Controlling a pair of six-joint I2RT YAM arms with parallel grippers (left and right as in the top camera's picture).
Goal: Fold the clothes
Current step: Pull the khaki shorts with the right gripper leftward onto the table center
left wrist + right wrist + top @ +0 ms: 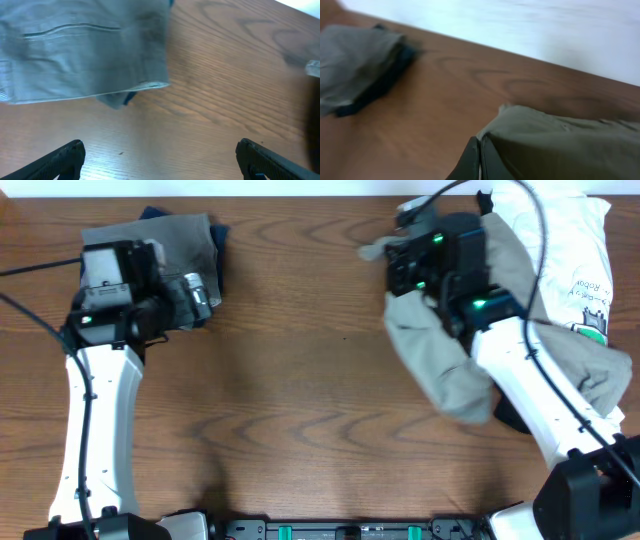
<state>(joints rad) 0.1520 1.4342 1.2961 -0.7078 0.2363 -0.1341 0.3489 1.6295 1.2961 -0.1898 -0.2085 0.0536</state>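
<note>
Clothes sit in two groups on the brown wooden table (300, 380). At far left a folded pale grey garment (150, 230) rests on a dark blue folded garment (219, 250), and that stack looks finished. The left gripper (200, 292) hovers just beside its near edge. In the left wrist view its fingers are spread wide with nothing between them and bare wood below.

Across the middle the tabletop is open, which gives the widest room for laying cloth flat.

To the right, the right gripper (479, 150) has its fingers pressed together on a corner of a crumpled olive-grey garment (440, 370), which trails back under the arm. Behind it lies a white printed garment (570, 250), unfolded and close to the table's right edge.

The step in hand appears to be drawing the olive-grey piece out of the pile towards the centre. The next move likely calls for spreading it flat there, with the right gripper working alone. The far table edge and the finished stack both need to be avoided.
</note>
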